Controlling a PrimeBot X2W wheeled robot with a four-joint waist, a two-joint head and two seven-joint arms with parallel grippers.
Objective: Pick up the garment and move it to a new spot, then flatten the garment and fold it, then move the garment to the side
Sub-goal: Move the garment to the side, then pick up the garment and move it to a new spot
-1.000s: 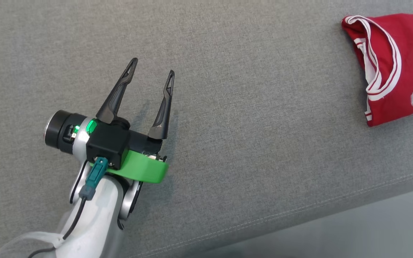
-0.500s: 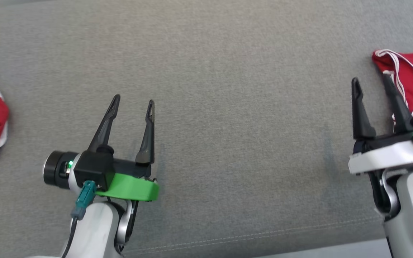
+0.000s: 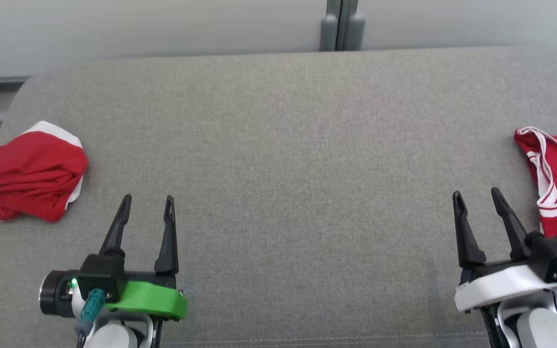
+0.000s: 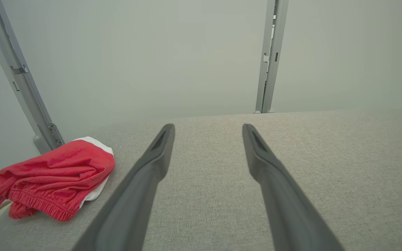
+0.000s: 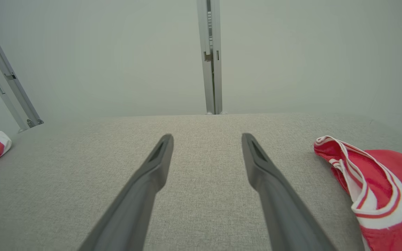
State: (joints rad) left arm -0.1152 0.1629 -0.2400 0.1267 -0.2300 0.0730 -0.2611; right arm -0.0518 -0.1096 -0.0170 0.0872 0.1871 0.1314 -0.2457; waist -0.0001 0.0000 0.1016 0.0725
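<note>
Both tools stand open, with nothing between their long dark fingers. The left tool (image 3: pixel 148 198) is over the near left part of the wide grey cloth-covered counter (image 3: pixel 278 145). The right tool (image 3: pixel 476 193) is over the near right part, and both point away from the robot. A crumpled red cloth garment with a white edge (image 3: pixel 29 171) lies in a heap at the left end of the counter. It is ahead and to the left of the left tool and does not touch it. In the left wrist view this crumpled red garment (image 4: pixel 52 177) sits left of the left tool (image 4: pixel 207 127), close to a slanted grey metal post (image 4: pixel 16 75). A second red cloth garment with white striped edges (image 3: pixel 556 181) lies at the right end of the counter, partly cut off by the side of the picture. It is near the right tool, on its right side. In the right wrist view the striped garment (image 5: pixel 372 195) lies to the right of the right tool (image 5: pixel 206 136), not touching it. Behind the counter is a pale grey wall (image 3: pixel 162 24) with an upright grey metal post (image 3: pixel 339 24).
</note>
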